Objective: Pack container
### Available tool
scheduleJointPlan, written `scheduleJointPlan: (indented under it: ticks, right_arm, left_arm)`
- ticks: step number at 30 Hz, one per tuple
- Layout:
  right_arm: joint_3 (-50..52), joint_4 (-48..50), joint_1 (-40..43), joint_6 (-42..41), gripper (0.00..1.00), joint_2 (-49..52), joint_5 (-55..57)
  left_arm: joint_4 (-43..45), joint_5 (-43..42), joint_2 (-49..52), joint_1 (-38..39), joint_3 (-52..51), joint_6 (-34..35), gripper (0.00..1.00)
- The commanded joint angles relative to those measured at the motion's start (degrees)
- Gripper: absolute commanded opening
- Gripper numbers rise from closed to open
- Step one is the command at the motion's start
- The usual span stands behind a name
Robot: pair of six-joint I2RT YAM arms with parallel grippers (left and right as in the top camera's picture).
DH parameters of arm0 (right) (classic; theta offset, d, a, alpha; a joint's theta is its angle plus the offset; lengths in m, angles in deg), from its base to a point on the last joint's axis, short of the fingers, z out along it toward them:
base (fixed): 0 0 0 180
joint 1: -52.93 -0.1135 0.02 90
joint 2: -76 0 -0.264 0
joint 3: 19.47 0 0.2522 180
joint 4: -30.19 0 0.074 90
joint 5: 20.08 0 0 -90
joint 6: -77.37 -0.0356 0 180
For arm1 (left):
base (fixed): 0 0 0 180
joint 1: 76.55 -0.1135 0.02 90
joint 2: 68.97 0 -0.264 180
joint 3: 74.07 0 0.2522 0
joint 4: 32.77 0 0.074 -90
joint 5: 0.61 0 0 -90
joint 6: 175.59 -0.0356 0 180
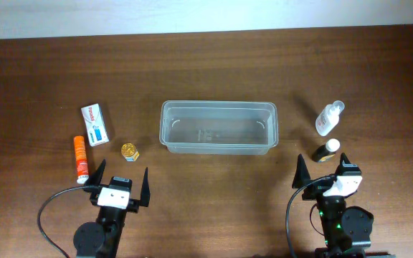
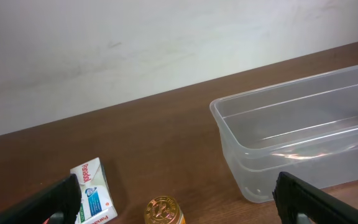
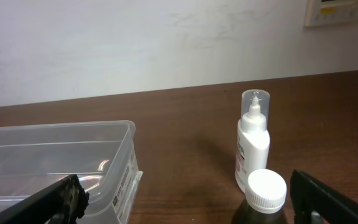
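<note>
The clear container [image 1: 218,148] lies mid-table with nothing in it; its end walls also show in the left wrist view [image 2: 241,155] and the right wrist view [image 3: 120,168]. My left gripper [image 1: 125,170] hovers open near the front edge. A gold-lidded jar [image 2: 163,211] stands just ahead, between its fingers. My right gripper [image 1: 324,166] is open too, in front of a dark bottle with a white cap [image 3: 266,190], which sits toward its right finger. Neither gripper holds anything.
Left of the container lie a white medicine box [image 1: 95,124], an orange tube [image 1: 81,158] and the gold-lidded jar [image 1: 130,151]. To its right stand a white spray bottle [image 1: 329,118] and the dark bottle [image 1: 327,151]. A pale wall borders the far edge.
</note>
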Motion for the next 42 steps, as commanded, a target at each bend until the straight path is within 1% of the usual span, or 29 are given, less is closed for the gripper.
scheduleJointPlan:
  ticks: [1, 5, 8, 12, 15, 18, 20, 23, 28, 29, 31, 33, 36, 42]
  right_arm:
    - [0.3, -0.2, -0.4, -0.3, 0.98, -0.6, 0.5]
    - [-0.3, -0.9, -0.4, -3.3, 0.98, -0.5, 0.5]
    - [-1.9, -2.7, -0.4, -3.7, 0.98, 0.7, 0.5]
    - [-6.3, -4.6, -0.3, -3.7, 0.98, 4.9, 0.8]
    - [-11.4, -4.6, -0.3, -3.7, 0.98, 10.2, 1.5]
    - [-19.1, -6.4, -0.3, -3.7, 0.98, 17.9, 1.6]
    - [-26.1, -10.2, -0.3, -3.7, 0.98, 24.1, 1.7]
    - [-38.2, -18.7, 0.2, -3.7, 0.99, 34.3, 1.8]
    - [-59.6, -35.6, 3.1, -3.4, 0.98, 50.2, 1.6]
    - [-64.3, -39.6, 3.8, -1.9, 0.98, 53.4, 1.6]
    - [-70.9, -44.7, 4.9, 1.7, 0.98, 57.9, 1.6]
    - [-76.7, -48.3, 5.8, 3.5, 0.98, 62.4, 1.8]
    - [-80.4, -50.4, 7.3, 3.5, 0.98, 66.7, 1.9]
    - [-80.5, -51.4, 9.8, 10.7, 0.98, 74.4, -0.7]
  left_arm:
    - [0.1, -0.6, -0.5, -0.3, -0.4, -0.9, 0.99]
    - [0.1, -0.6, -0.5, -0.3, -0.4, -0.9, 0.99]
    - [0.1, -0.6, -0.5, -0.3, -0.4, -0.9, 0.99]
    - [0.1, -0.6, -0.5, -0.3, -0.4, -0.9, 0.99]
    - [0.1, -0.6, -0.5, -0.3, -0.4, -0.9, 0.99]
    - [0.1, -0.6, -0.5, -0.3, -0.4, -0.9, 0.99]
    - [0.1, -0.6, -0.5, -0.3, -0.4, -0.9, 0.99]
    - [0.1, -0.6, -0.5, -0.3, -0.4, -0.9, 0.99]
    - [0.1, -0.6, -0.5, -0.3, -0.4, -0.9, 0.99]
    - [0.1, -0.6, -0.5, -0.3, -0.4, -0.9, 0.99]
    - [0.1, -0.6, -0.5, -0.3, -0.4, -0.9, 0.99]
    - [0.1, -0.6, -0.5, -0.3, -0.4, -0.9, 0.99]
    - [0.1, -0.6, -0.5, -0.3, -0.4, -0.9, 0.99]
    - [0.1, -0.6, -0.5, -0.3, -0.4, -0.9, 0.99]
